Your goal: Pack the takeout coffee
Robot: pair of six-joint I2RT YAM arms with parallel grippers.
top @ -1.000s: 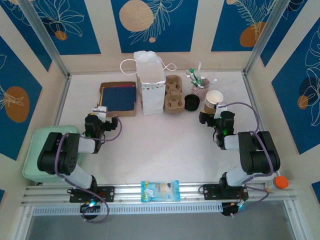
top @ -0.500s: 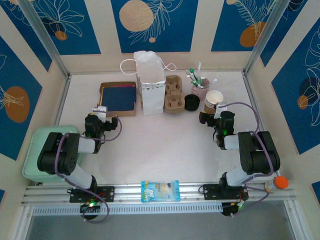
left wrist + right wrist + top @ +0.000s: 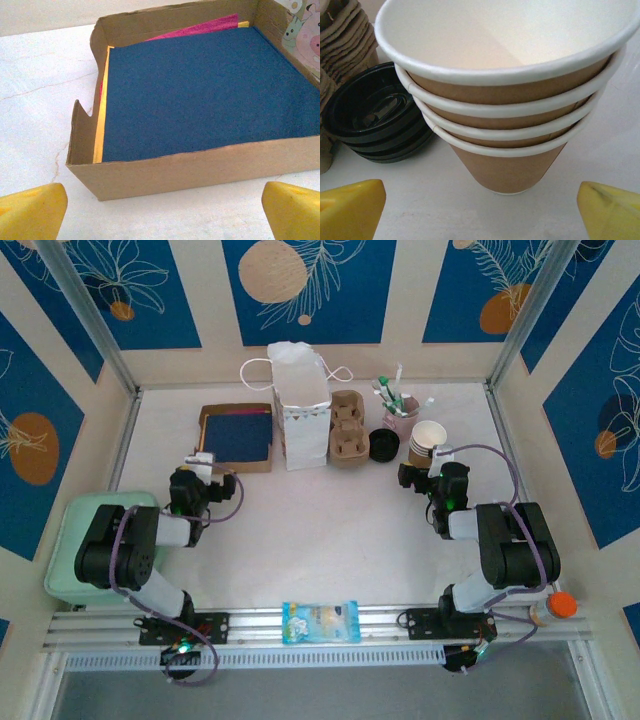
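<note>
The things for the takeout coffee are in view. A nested stack of brown paper cups [image 3: 428, 440] with white rims stands at the right rear of the table. My right gripper [image 3: 432, 464] sits just in front of it, open; in the right wrist view the stack [image 3: 510, 100] rises close ahead of the right gripper [image 3: 480, 210], whose yellow fingertips [image 3: 350, 207] stand wide apart and touch nothing. My left gripper [image 3: 203, 464] is open too, facing a cardboard box [image 3: 237, 437]. The left wrist view has the box wall [image 3: 200, 167] a short way ahead of the left gripper [image 3: 165, 210].
The box holds blue napkins [image 3: 200, 90]. A white paper bag [image 3: 300, 405] stands upright at the rear centre, with pulp cup carriers [image 3: 347, 430], black lids [image 3: 383, 445] and a pink cup of stirrers [image 3: 400, 415] to its right. A snack packet [image 3: 320, 621] lies on the front rail.
</note>
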